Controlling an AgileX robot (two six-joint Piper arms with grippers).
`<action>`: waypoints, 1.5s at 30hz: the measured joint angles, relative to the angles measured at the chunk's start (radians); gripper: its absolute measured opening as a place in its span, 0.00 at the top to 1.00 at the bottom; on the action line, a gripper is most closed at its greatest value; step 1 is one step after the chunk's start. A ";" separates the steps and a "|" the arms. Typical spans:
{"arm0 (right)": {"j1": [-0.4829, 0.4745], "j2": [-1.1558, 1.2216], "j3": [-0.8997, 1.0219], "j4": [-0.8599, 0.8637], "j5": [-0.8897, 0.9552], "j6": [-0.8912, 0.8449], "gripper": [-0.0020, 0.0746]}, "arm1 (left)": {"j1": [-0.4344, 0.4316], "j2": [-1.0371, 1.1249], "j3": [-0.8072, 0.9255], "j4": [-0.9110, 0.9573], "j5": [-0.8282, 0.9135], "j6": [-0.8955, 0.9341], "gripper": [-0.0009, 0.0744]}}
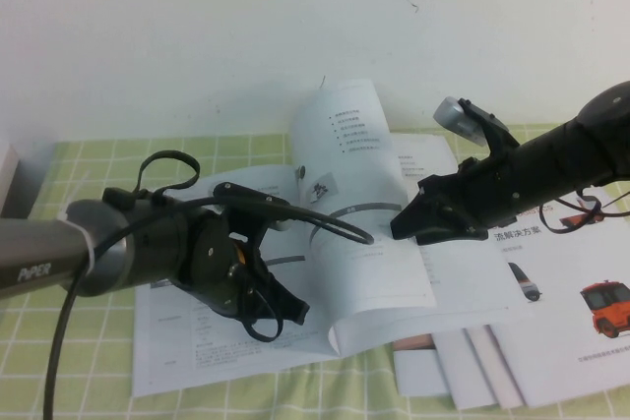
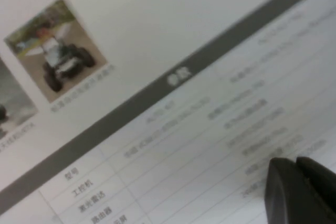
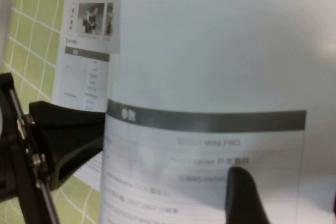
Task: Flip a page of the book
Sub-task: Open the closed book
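Observation:
The book lies open on the green checked cloth. One white leaf, the page, stands raised and curled over the spine. My right gripper reaches in from the right, low against this leaf. In the right wrist view its jaws are open, and the page with its grey table bar stands between the fingers. My left gripper is shut, its tip a little above the book's flat left-hand leaf, beside a grey-barred table; in the left wrist view the gripper holds nothing.
Loose white sheets printed with orange vehicles lie at the right, overlapping under the book's right edge. A white wall rises just behind the table. Green checked cloth shows at the front left. A pale box edge sits at the far left.

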 joint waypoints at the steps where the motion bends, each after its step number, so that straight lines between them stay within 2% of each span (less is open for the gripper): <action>1: 0.000 0.000 0.000 0.002 0.000 -0.004 0.51 | -0.002 -0.008 0.002 0.003 -0.002 0.000 0.99; 9: 0.004 0.000 0.000 0.013 0.001 -0.015 0.53 | -0.002 -0.135 0.004 0.120 -0.011 -0.054 0.99; 13: 0.015 0.000 0.000 0.051 0.006 -0.053 0.56 | -0.002 -0.234 0.005 0.284 0.011 -0.174 0.99; 16: 0.026 0.000 0.000 0.089 0.008 -0.079 0.57 | -0.002 -0.304 0.005 0.339 0.028 -0.227 0.99; 21: 0.047 0.000 0.000 0.142 0.010 -0.121 0.58 | -0.035 -0.411 0.011 0.341 0.037 -0.225 0.99; 32: 0.124 0.000 0.000 0.228 0.010 -0.209 0.61 | -0.235 -0.464 0.011 0.222 0.088 -0.088 0.99; 37: 0.125 0.000 0.000 0.249 0.010 -0.216 0.63 | -0.301 -0.424 0.011 0.148 0.093 -0.009 0.99; 45: 0.125 0.000 0.000 0.279 0.010 -0.232 0.63 | -0.341 -0.268 0.011 0.110 0.037 0.051 0.99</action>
